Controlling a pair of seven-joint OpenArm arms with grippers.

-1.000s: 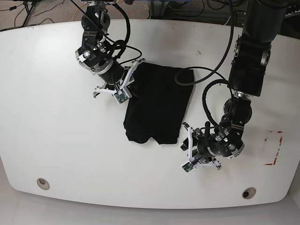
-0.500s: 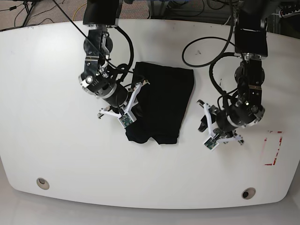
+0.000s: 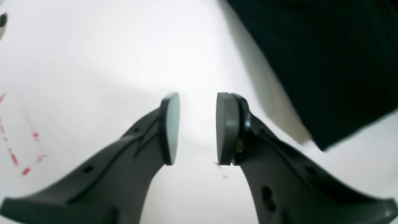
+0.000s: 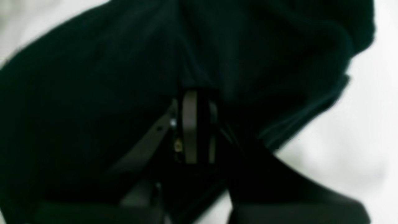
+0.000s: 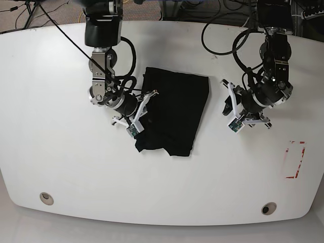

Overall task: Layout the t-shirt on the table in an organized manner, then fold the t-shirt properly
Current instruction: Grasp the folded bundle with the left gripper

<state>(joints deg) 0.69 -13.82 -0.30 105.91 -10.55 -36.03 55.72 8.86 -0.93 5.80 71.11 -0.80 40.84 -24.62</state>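
The left tool (image 3: 197, 129) hangs with its two flat pads parted by a clear gap, nothing between them. The right tool (image 4: 194, 126) has its pads pressed together on dark cloth (its fingers mostly lost in shadow). Both arms reach down from the far edge, wrists bent inward.

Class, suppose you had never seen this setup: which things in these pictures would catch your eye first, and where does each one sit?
The folded black t-shirt stands out most, lying near the middle of the white table. The right gripper is shut on the shirt's edge on the base view's left side, while the left gripper hangs open and empty off the cloth on that view's right. A red-outlined rectangle mark sits near the table's edge in the base view's lower right.
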